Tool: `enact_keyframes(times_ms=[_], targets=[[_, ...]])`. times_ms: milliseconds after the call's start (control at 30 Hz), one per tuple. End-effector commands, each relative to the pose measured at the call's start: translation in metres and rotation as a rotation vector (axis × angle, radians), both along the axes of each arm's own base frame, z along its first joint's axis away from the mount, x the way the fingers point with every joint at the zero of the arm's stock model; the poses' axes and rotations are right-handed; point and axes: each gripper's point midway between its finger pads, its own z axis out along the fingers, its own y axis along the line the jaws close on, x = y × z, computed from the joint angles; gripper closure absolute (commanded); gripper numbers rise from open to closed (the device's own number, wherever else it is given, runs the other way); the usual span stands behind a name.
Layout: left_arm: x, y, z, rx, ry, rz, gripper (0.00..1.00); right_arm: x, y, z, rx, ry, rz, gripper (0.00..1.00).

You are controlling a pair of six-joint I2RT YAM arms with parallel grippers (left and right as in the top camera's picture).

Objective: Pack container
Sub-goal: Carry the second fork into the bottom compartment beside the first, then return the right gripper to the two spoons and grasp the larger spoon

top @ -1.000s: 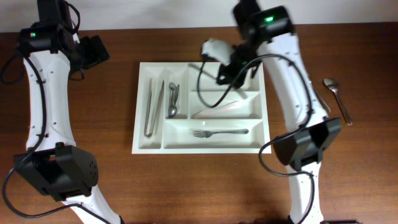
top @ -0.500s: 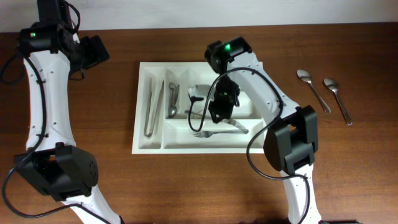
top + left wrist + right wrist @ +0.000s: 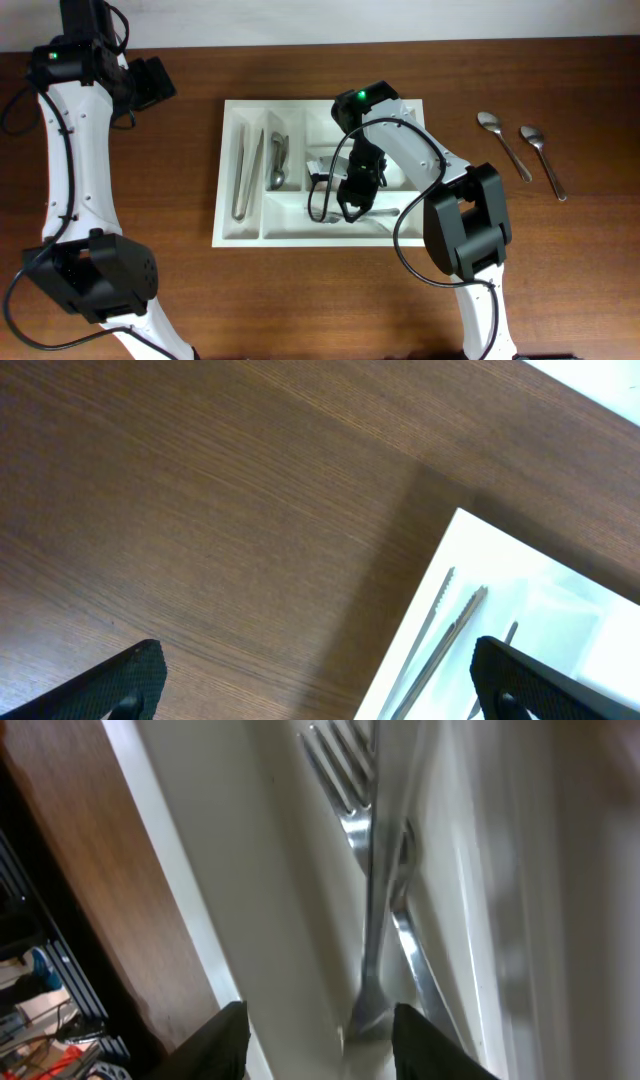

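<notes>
Claw [image 3: 322, 1025] spread above fork [image 3: 345, 795] in white tray [image 3: 250, 870]

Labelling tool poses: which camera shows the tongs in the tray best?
Overhead. The tongs lie full length and unobstructed in the leftmost narrow compartment of the container. The left wrist view catches only their tip end, cut off at the frame's bottom edge. The right wrist view does not show them.

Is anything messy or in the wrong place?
Yes. A spoon and a second spoon lie on the table, outside the white tray, off to its right in the overhead view. The tongs lie neatly inside it.
</notes>
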Motion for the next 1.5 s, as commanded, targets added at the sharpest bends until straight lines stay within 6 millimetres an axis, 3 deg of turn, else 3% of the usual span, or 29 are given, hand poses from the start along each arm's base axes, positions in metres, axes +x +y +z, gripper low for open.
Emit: enact_keyframes(times_ms=[0, 100, 200, 367, 433, 500, 533, 967, 1067, 1267, 1467], targets=[[0.002, -0.001, 0.005, -0.008, -0.016, 0.006, 0.01, 0.004, -0.001, 0.007, 0.007, -0.018, -0.015, 0.53], [0.002, -0.001, 0.005, -0.008, -0.016, 0.006, 0.01, 0.021, -0.006, 0.019, 0.000, -0.055, -0.094, 0.53], [0.002, -0.001, 0.005, -0.008, -0.016, 0.006, 0.01, 0.052, -0.023, 0.043, -0.029, -0.132, -0.239, 0.53], [0.002, -0.001, 0.005, -0.008, -0.016, 0.006, 0.01, 0.106, -0.076, 0.097, -0.042, -0.294, -0.486, 0.47], [0.002, -0.001, 0.005, -0.008, -0.016, 0.006, 0.01, 0.123, -0.102, 0.115, -0.025, -0.358, -0.559, 0.37], [0.001, -0.001, 0.005, -0.008, -0.013, 0.006, 0.01, 0.134, -0.125, 0.126, -0.018, -0.396, -0.616, 0.01], [0.001, -0.001, 0.005, -0.008, -0.012, 0.006, 0.01, 0.138, -0.140, 0.129, -0.017, -0.406, -0.649, 0.01], [0.001, -0.001, 0.005, -0.008, -0.012, 0.007, 0.01, 0.161, -0.268, 0.130, -0.001, -0.479, -0.910, 0.01], [0.001, -0.001, 0.005, -0.008, -0.012, 0.007, 0.01, 0.163, -0.289, 0.124, -0.041, -0.504, -0.916, 0.10], [0.001, -0.001, 0.005, -0.008, -0.012, 0.007, 0.01, 0.167, -0.324, 0.096, -0.132, -0.526, -0.954, 0.16], [0.001, -0.001, 0.005, -0.008, -0.012, 0.007, 0.01, 0.163, -0.340, 0.052, -0.200, -0.494, -0.964, 0.16]])
